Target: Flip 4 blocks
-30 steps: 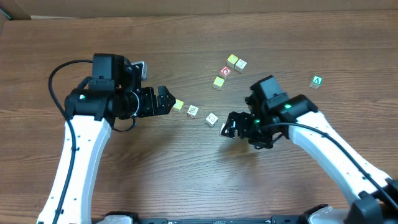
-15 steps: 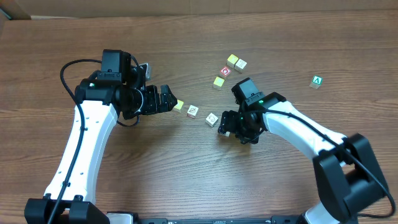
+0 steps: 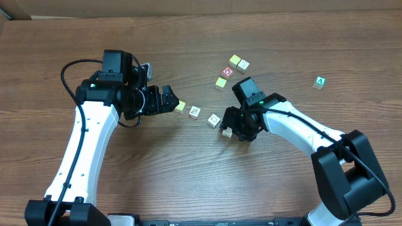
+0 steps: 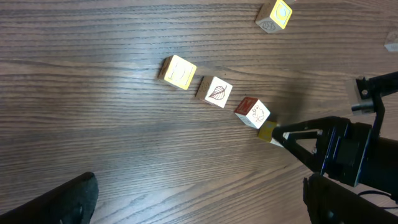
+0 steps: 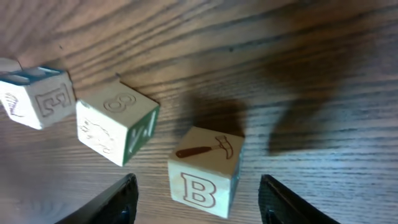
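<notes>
only the wrist view shows the right claw spread around the b block.

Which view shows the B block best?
Right wrist: the B block sits close, letter and hammer legible. Overhead shows it only as a speck by the right end effector; left wrist, just a yellow face.

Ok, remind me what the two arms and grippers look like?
Both arms have white tubular links with black joint housings. The left arm trails a looping black cable; the right arm shows a small green light. The left gripper and right gripper are black.
</notes>
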### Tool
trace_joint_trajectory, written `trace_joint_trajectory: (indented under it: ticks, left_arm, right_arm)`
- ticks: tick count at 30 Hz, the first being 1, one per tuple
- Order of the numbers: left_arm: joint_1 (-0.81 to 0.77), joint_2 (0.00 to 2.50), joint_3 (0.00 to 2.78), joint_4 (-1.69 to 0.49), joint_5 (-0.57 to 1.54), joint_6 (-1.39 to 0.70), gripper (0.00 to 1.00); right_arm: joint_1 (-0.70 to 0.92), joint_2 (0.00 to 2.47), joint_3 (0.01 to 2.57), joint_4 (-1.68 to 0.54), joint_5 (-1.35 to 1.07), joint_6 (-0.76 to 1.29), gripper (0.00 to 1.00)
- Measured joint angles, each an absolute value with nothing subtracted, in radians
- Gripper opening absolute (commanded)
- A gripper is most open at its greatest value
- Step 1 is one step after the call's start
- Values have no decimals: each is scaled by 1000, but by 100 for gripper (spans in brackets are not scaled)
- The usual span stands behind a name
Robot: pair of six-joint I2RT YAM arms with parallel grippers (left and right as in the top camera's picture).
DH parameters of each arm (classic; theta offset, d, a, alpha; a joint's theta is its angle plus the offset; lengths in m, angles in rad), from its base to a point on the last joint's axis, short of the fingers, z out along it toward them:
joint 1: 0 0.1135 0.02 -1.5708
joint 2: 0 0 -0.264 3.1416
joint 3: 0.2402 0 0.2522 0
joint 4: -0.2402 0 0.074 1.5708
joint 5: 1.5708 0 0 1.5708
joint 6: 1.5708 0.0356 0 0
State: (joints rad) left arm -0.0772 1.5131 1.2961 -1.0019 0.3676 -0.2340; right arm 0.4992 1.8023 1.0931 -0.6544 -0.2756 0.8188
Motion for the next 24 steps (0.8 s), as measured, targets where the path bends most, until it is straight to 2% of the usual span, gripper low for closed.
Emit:
trace_joint_trajectory:
  ticks: [24]
  left_arm:
    - [-77, 1513, 1296, -1001, 368, -234, 100]
  right_arm:
    - [534, 1815, 1093, -615, -217, 863, 47]
